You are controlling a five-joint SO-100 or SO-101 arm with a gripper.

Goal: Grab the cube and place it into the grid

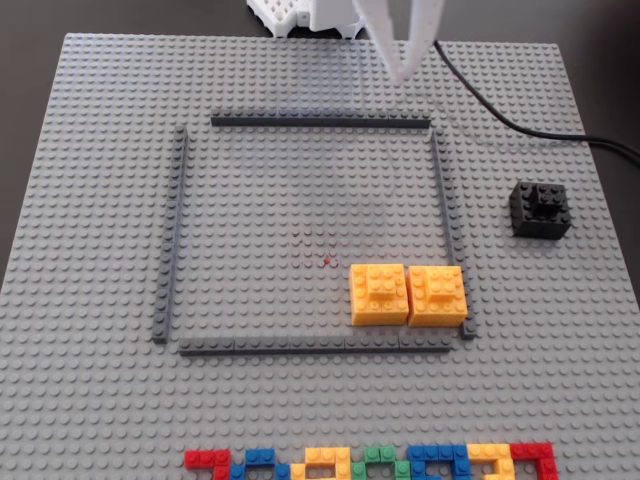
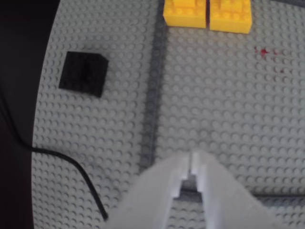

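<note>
The black cube (image 1: 541, 209) sits on the grey baseplate to the right of the grid, outside its right strip; the wrist view has the cube (image 2: 84, 72) at upper left. The grid (image 1: 300, 200) is a square of baseplate framed by thin dark grey strips, whose interior (image 2: 228, 105) fills the right of the wrist view. My white gripper (image 1: 404, 72) hangs blurred over the grid's far right corner, well away from the cube. From the wrist the gripper (image 2: 191, 160) has its fingertips together and nothing between them.
Two yellow blocks (image 1: 407, 294) stand side by side in the grid's near right corner. A row of multicoloured bricks (image 1: 370, 464) lines the near edge. A black cable (image 1: 520, 125) runs off the baseplate at the far right. A small red mark (image 1: 326, 260) lies inside the grid.
</note>
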